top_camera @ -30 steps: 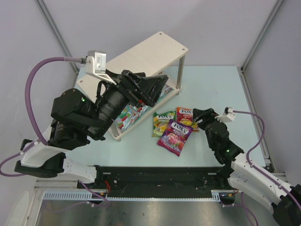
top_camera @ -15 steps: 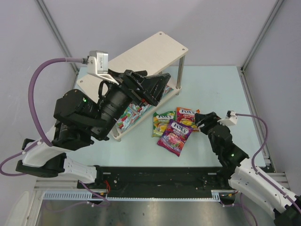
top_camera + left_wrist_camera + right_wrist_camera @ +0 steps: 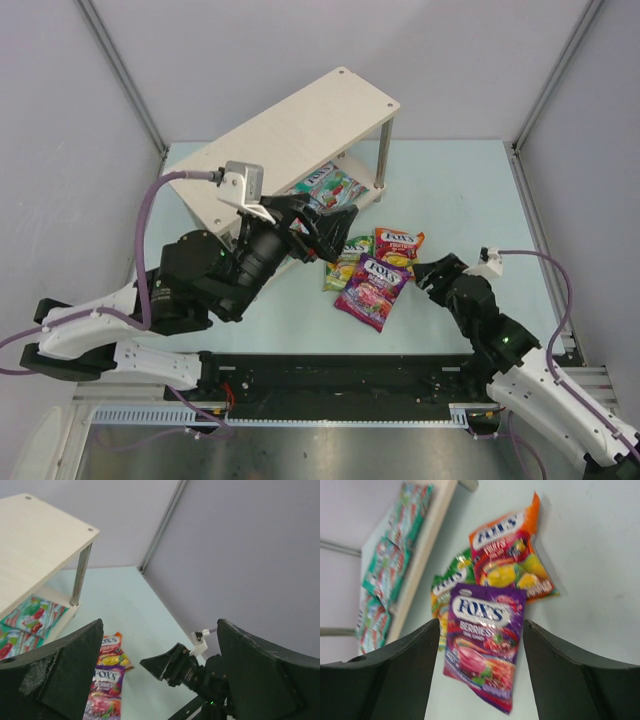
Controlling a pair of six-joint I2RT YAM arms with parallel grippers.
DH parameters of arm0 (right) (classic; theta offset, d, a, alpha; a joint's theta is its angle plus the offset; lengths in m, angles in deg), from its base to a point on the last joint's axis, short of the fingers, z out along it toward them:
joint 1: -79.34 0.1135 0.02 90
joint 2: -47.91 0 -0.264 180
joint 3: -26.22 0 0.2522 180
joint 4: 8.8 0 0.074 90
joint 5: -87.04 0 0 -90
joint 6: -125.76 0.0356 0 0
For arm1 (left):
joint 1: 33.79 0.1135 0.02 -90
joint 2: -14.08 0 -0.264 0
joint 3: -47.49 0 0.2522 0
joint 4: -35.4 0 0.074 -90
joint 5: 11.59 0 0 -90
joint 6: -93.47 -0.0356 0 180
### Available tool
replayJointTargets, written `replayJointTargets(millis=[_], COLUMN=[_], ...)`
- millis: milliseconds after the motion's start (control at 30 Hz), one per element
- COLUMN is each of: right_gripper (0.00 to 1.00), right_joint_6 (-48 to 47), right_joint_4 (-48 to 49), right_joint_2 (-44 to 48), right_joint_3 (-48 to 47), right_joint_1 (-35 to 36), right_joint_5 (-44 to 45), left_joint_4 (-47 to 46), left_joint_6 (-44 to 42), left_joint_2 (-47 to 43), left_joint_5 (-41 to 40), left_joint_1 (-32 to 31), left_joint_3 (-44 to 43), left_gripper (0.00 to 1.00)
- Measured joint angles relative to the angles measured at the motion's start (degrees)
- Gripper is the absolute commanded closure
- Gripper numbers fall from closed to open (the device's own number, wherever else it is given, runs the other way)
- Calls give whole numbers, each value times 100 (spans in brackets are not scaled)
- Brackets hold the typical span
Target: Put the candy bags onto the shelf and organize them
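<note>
The pale wood shelf [image 3: 300, 125] stands at the back. Several teal candy bags [image 3: 325, 185] lie on its lower board, also in the left wrist view [image 3: 30, 620] and the right wrist view [image 3: 390, 565]. Three bags lie overlapped on the table: purple [image 3: 370, 290], red-orange [image 3: 393, 245], green-yellow [image 3: 342, 265]. My left gripper [image 3: 335, 228] is open and empty, just in front of the shelf and left of the green-yellow bag. My right gripper [image 3: 432, 272] is open and empty, just right of the purple bag [image 3: 482, 645], facing it above the table.
The shelf's metal post [image 3: 80, 572] stands at its near right corner. Grey walls with metal frame bars [image 3: 545, 85] enclose the teal table [image 3: 460, 190]. A black rail [image 3: 340, 375] runs along the near edge between the arm bases.
My left arm has pulled back from the shelf, down and to the right, uncovering the teal bags on the lower board. My right gripper has drawn back a little from the red-orange bag.
</note>
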Motion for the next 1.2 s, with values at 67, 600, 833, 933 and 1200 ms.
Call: replayJointTargets(millis=[67, 600, 833, 933, 1200], right_gripper=[27, 23, 34, 57, 100], right_joint_6=[63, 420, 435, 442, 269], right_joint_4=[-269, 984, 2909, 3589, 4214], right_joint_2=[-98, -2039, -3298, -3821, -4236], right_joint_3=[0, 857, 940, 944, 994], right_joint_1=[31, 55, -205, -256, -310], right_joint_5=[-251, -1773, -2192, -2328, -2531], left_joint_4=[-37, -33, -33, -33, 2], left_joint_6=[11, 348, 358, 356, 343], left_joint_2=[-245, -664, -861, -892, -933], left_joint_5=[-44, -52, -55, -52, -35], left_joint_1=[0, 2, 2, 2, 4], left_joint_3=[433, 844, 1003, 1003, 1056], left_gripper=[0, 0, 0, 0, 0])
